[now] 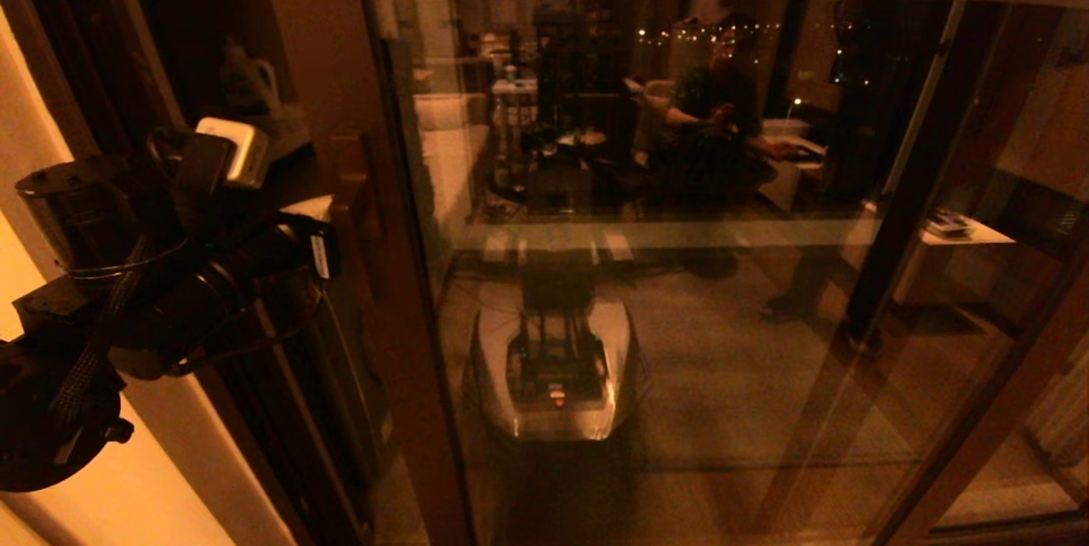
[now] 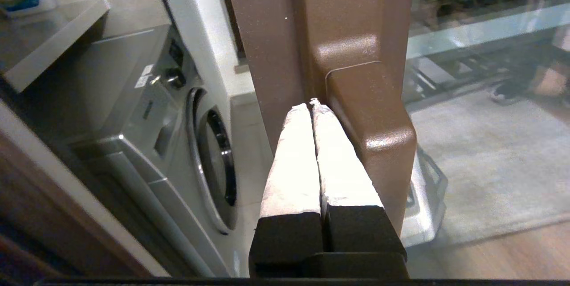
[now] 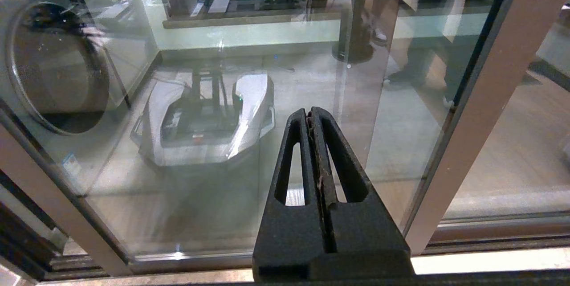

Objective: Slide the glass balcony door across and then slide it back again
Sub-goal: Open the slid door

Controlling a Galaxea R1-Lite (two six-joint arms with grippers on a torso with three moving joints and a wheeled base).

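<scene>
The glass balcony door stands right in front of the robot and fills most of the head view. The left gripper has its fingers pressed together, with the tips right beside the door's blocky brown handle. The right gripper points at the glass, its fingers together and holding nothing.

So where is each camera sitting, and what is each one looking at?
Head view: up on the robot's head, looking down at the glass balcony door; the left arm shows at the left edge.
Left wrist view: behind the shut left gripper, tips beside the door's brown handle, washing machine beyond.
Right wrist view: behind the shut right gripper, facing the glass.
Shared: all three show the door glass, with the robot's base reflected in it.
</scene>
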